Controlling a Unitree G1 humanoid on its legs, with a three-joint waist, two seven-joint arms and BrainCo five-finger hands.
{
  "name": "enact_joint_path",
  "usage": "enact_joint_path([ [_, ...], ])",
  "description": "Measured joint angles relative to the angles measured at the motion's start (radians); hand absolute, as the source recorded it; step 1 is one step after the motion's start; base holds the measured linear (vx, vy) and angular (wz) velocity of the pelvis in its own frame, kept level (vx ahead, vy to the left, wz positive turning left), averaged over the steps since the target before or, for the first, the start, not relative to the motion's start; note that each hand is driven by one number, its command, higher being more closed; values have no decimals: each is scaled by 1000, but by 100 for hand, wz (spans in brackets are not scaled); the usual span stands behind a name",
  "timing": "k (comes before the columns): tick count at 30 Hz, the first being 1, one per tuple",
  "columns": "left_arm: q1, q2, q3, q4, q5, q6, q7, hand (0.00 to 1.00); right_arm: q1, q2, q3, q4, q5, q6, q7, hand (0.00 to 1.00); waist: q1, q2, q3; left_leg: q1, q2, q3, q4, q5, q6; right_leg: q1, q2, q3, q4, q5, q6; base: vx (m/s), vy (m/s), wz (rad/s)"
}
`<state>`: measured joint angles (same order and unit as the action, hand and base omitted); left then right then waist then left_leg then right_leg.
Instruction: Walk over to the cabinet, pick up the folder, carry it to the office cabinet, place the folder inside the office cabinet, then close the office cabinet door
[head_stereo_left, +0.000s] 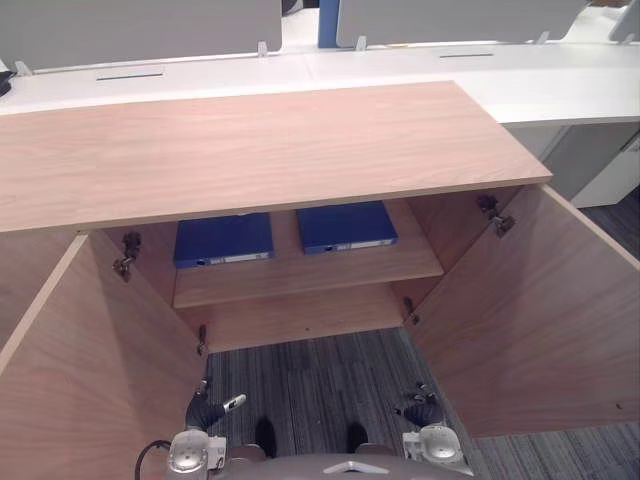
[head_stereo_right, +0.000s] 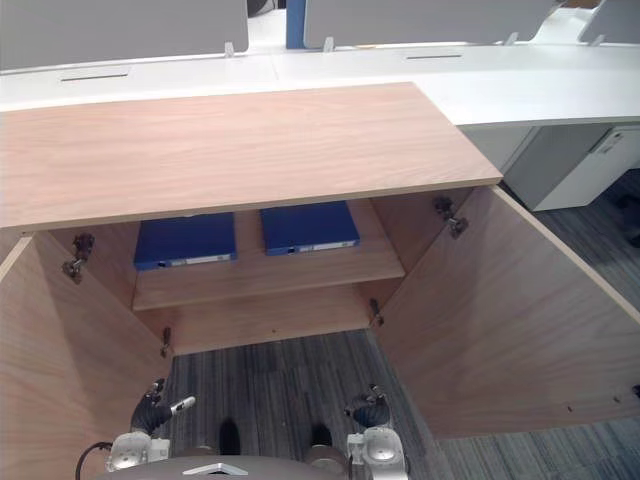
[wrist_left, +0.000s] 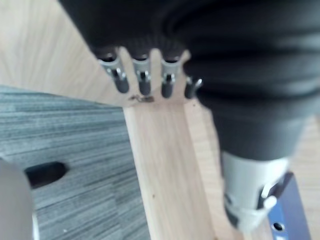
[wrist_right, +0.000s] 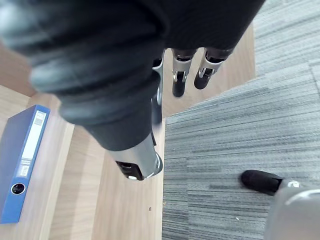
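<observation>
Two blue folders lie flat side by side on the shelf (head_stereo_left: 300, 278) of a low wooden cabinet (head_stereo_left: 250, 150): one on the left (head_stereo_left: 223, 240), one on the right (head_stereo_left: 345, 227). Both cabinet doors stand wide open, the left door (head_stereo_left: 80, 380) and the right door (head_stereo_left: 540, 310). My left hand (head_stereo_left: 207, 408) hangs low in front of the opening, near the left door, fingers (wrist_left: 142, 82) straight and holding nothing. My right hand (head_stereo_left: 420, 408) hangs low near the right door, its fingers (wrist_right: 180, 75) relaxed and empty. The right wrist view catches the right folder (wrist_right: 22, 160) on the shelf.
Behind the cabinet runs a row of white desks (head_stereo_left: 520, 80) with grey partition screens (head_stereo_left: 140, 30). A white drawer unit (head_stereo_left: 610, 170) stands at the far right. Grey striped carpet (head_stereo_left: 320, 390) lies between the two open doors.
</observation>
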<state>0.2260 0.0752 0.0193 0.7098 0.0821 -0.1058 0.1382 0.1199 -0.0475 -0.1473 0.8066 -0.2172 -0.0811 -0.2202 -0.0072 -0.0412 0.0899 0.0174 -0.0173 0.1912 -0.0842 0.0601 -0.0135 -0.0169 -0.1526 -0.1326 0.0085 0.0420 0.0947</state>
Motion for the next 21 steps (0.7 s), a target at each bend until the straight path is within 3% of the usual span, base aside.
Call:
enact_joint_path([
  [10, -28, -1, 14, 81, 0, -2, 3, 0, -27, 3, -12, 76, 15, 19, 3, 0, 5, -6, 6, 24, 2, 46, 5, -1, 1, -38, 9, 73, 54, -14, 1, 11, 13, -20],
  [14, -72, 15, 51, 89, 0, -3, 10, 0, -44, 10, 17, 80, 12, 20, 13, 0, 7, -30, 35, -64, 15, 55, 84, -8, 24, -119, 1, 95, 130, -11, 23, 2, -4, -4],
  [16, -86, 22, 74, 86, -2, -3, 13, 0, -59, 15, 26, 77, 15, 19, 24, 0, -1, -19, 50, -93, 39, 53, 99, -1, 38, -145, 4, 78, 253, -90, -14, -18, -4, 21],
  [17, -86, 25, 78, 84, -2, -4, 18, 0, -65, 19, 27, 82, 13, 19, 24, 0, 2, -14, 52, -81, 44, 37, 103, 4, 30, -154, -7, 60, 423, -179, -20, 29, -51, 32],
  [18, -84, 27, 81, 84, -3, -4, 24, 0, -60, 22, 27, 87, 13, 19, 24, 0, 5, -17, 51, -77, 47, 29, 102, 9, 23, -141, -10, 60, 462, -204, -12, 50, -110, 38],
  [21, -84, 27, 96, 87, -20, -4, 37, 0, -68, 33, 29, 95, 13, 19, 24, 0, 35, -52, 30, -113, 50, -2, 106, 37, -8, -39, 2, 47, 268, -247, 11, -27, -186, 24],
])
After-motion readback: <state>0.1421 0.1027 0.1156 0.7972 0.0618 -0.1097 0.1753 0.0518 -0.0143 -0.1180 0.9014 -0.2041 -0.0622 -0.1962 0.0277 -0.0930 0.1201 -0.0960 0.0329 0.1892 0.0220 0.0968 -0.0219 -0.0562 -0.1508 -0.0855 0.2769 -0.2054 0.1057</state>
